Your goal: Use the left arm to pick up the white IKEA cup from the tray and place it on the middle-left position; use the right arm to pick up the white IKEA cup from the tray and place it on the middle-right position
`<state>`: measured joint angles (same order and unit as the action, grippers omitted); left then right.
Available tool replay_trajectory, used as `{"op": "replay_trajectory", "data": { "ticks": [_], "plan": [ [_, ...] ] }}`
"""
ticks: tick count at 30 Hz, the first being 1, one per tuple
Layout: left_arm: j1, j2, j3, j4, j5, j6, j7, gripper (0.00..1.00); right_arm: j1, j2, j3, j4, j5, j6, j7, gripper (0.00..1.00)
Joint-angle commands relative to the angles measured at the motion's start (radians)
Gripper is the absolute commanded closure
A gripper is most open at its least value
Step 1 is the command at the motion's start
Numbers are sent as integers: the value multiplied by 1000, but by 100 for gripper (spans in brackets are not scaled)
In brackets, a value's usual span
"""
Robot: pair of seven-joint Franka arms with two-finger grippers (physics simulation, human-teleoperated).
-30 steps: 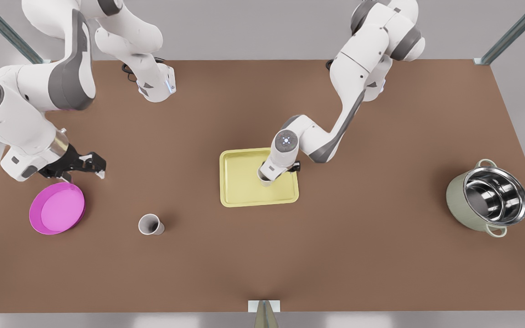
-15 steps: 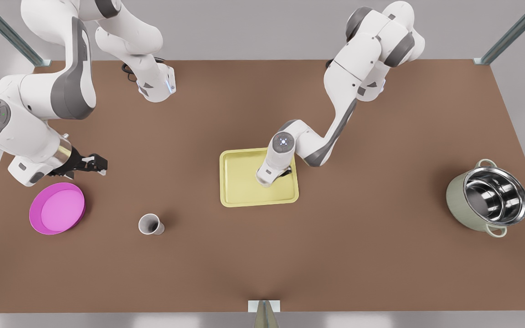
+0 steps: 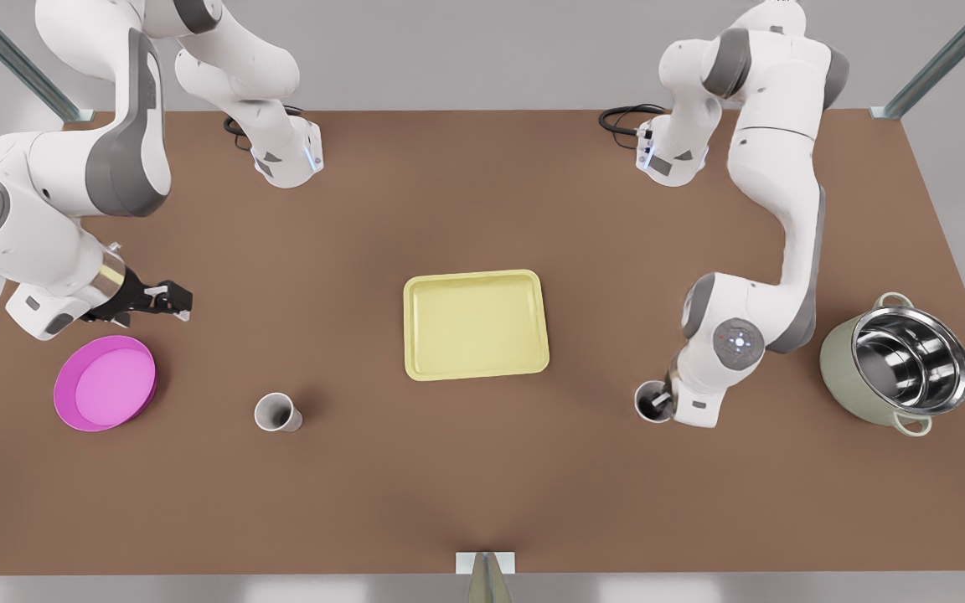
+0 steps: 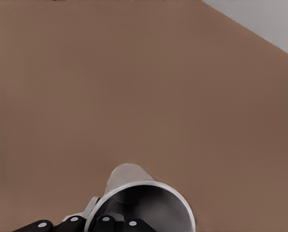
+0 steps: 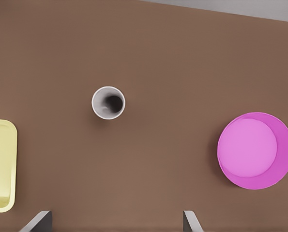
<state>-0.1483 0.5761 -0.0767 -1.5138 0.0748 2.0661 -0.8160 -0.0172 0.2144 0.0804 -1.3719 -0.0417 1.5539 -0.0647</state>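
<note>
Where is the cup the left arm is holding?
In the front view's right half, the cup sits in the left gripper between the yellow tray and the steel pot.

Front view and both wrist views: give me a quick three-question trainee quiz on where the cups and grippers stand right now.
1. True or false: a cup stands on the pale yellow rectangular tray.
2. Multiple choice: the left gripper, at the front view's right, is shut on A) a white cup, B) nothing, C) the tray's rim.
3. Short answer: which dish lies nearest the open right gripper?

Key
1. False.
2. A.
3. The round pink plate, at the front view's left.
</note>
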Motion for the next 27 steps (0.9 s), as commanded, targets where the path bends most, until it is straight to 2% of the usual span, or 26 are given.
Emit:
{"op": "replay_trajectory", "data": {
  "ticks": [1,3,6,12,13,14,15,20,23,25,27],
  "plan": [
    [39,31,0,-6,-15,66,595,100,2,-1,1,0,0,-2,0,0],
    [61,15,0,-158,-18,244,641,100,0,-1,-1,0,2,-2,2,0],
    [105,-41,0,-298,-18,396,713,100,2,3,1,0,2,0,5,0],
    [107,-39,-2,-309,-30,414,712,99,-12,3,-16,36,3,6,8,0],
    [107,-36,-2,-309,-32,414,712,79,-12,3,-16,36,3,6,8,0],
    [107,-36,-2,-309,-32,414,710,3,-12,5,-14,36,3,6,8,0],
    [107,-35,-2,-309,-32,414,710,0,-12,7,-14,37,3,6,8,0],
    [107,-48,0,-309,-26,399,715,0,-12,7,-14,39,3,8,8,0],
    [105,-209,-2,-299,0,112,716,0,-12,7,-14,39,3,8,8,0],
    [105,-278,-5,-275,-6,-10,716,0,-12,8,-14,39,3,6,6,0],
    [107,-283,6,26,-110,-409,715,0,-12,8,-14,39,3,8,6,0]
  ]
}}
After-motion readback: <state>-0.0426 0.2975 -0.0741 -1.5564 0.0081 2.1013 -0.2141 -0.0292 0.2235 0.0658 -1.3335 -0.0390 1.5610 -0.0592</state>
